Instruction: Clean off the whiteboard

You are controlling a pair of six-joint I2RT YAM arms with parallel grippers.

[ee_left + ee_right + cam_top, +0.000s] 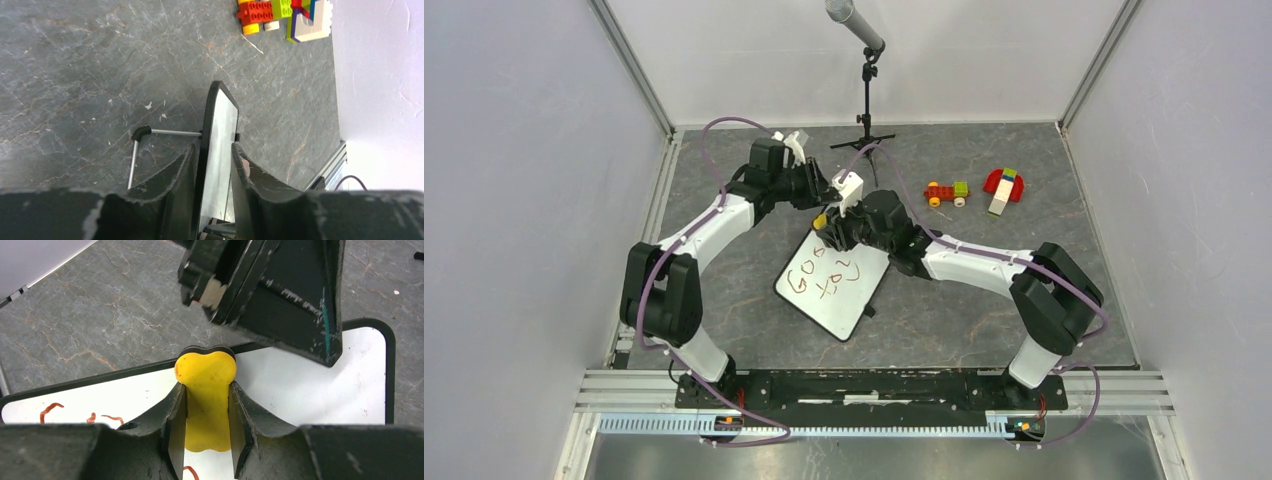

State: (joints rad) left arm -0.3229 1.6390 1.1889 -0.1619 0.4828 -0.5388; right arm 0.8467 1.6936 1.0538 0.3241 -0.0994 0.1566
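Note:
The whiteboard lies tilted in the middle of the floor, white with a black frame and red handwriting. My left gripper is shut on its far top edge; in the left wrist view the board stands edge-on between the jaws of the left gripper. My right gripper is shut on a yellow bone-shaped eraser with a black pad, pressed on the board near its top edge. Red strokes show to the left of the eraser. The left gripper hangs just above.
A microphone stand stands at the back centre. A red and green brick car and a red, white and yellow brick piece lie at the back right. The board's metal stand leg sticks out behind it. Walls close in at the left, right and back.

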